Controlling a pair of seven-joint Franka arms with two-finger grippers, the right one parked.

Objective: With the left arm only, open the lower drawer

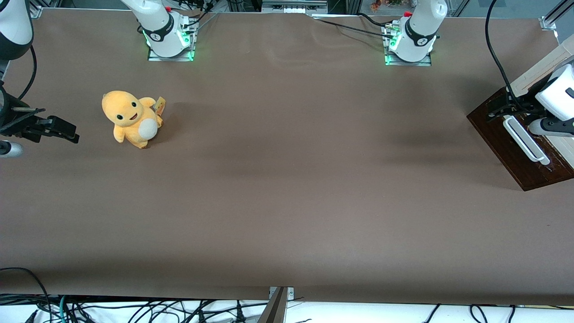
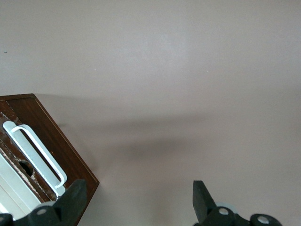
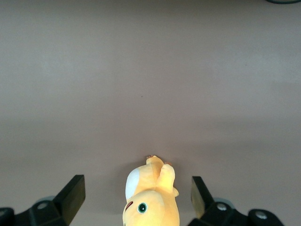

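The lower drawer's dark brown front (image 1: 509, 150) stands at the working arm's end of the table, with its long white bar handle (image 1: 524, 140) across it. The left arm (image 1: 558, 94) reaches over the drawer. Its black gripper (image 1: 503, 109) hangs at the end of the handle farther from the front camera. In the left wrist view the gripper (image 2: 138, 194) is open and empty, with its fingers (image 2: 75, 195) wide apart over bare table. The drawer front (image 2: 59, 146) and handle (image 2: 40, 153) lie beside one finger, and nothing is between the jaws.
A yellow plush toy (image 1: 133, 119) sits toward the parked arm's end of the table and also shows in the right wrist view (image 3: 150, 197). A cream cabinet panel (image 1: 545, 63) rises above the drawer. The brown table top (image 1: 287, 188) spreads between them.
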